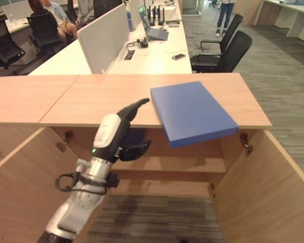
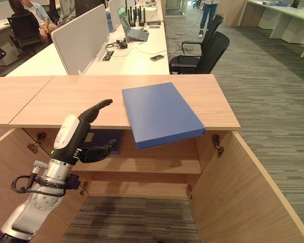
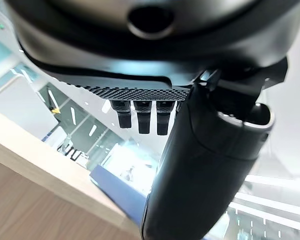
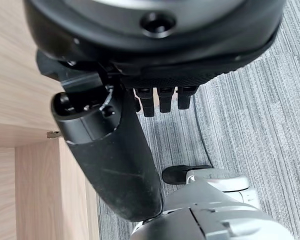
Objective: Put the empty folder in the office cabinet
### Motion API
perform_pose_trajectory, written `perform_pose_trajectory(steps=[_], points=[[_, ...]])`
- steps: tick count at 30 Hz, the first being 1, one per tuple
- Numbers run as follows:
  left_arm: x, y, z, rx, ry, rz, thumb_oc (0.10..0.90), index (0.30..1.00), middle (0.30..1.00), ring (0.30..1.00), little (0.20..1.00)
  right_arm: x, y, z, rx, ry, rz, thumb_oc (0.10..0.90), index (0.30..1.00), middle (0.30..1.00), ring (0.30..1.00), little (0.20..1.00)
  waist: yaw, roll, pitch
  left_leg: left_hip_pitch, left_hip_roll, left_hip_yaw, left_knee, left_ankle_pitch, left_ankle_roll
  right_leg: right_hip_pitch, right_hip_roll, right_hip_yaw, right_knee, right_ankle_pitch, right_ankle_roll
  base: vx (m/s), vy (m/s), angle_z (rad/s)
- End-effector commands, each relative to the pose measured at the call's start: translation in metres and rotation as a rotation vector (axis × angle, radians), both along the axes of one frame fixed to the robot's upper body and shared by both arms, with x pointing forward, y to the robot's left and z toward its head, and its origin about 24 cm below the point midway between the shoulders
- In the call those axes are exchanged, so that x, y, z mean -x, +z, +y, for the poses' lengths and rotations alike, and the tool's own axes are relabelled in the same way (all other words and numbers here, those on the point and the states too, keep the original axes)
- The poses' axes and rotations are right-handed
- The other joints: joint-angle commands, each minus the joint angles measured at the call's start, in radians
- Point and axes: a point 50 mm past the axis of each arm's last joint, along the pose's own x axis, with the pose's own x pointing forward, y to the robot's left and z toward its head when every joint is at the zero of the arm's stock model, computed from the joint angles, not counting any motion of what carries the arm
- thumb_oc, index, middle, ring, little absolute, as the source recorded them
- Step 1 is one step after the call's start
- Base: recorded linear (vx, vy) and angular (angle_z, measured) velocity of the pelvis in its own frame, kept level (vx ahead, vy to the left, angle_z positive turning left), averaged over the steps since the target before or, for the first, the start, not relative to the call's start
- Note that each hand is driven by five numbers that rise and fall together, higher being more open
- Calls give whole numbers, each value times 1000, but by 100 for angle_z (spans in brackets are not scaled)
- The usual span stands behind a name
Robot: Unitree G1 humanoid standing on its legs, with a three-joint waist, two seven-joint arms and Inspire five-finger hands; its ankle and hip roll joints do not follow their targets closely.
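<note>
Behind stretches an open-plan office; the blue folder (image 1: 192,112) overhangs the cabinet top (image 1: 101,98), cabinet doors open below; the left hand (image 1: 122,126), fingers relaxed and empty, should pinch that overhanging edge.

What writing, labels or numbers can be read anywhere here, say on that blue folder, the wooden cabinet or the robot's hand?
None can be read.
Blue folder: its cover is plain, no label or print shows.
Cabinet top and open doors: bare wood, no sign.
Left hand: no legible marking on it.
Right hand: no marking visible.
Things on the white desk behind: too small to read.
</note>
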Motion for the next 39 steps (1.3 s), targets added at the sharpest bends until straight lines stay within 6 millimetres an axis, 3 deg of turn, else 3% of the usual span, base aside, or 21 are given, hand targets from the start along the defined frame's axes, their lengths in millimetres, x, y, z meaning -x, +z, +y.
perform_pose_trajectory(steps=[1, 16, 39], points=[[-8, 50, -14, -53, -102, -257, 800, 900, 900, 900, 900, -8, 3, -9, 43, 36, 1, 800, 900, 900, 900, 900, -10, -39, -36, 5, 12, 11, -1, -87, -41, 32, -52, -12, 6, -64, 101, 7, 5, -4], [-30, 46, -23, -238, -99, -289, 800, 900, 900, 900, 900, -8, 4, -14, 59, 37, 1, 800, 900, 900, 900, 900, -31, -37, -50, 16, 12, 29, -1, -96, -39, 33, -51, 0, 6, -64, 106, 3, 3, -4], [-72, 7, -38, -349, 14, -196, 800, 900, 900, 900, 900, -12, 7, -20, 100, 15, 0, 800, 900, 900, 900, 900, -65, -43, -63, 32, 14, 53, -1, -106, -34, 35, -50, 19, 6, -61, 107, 0, 1, -3]])
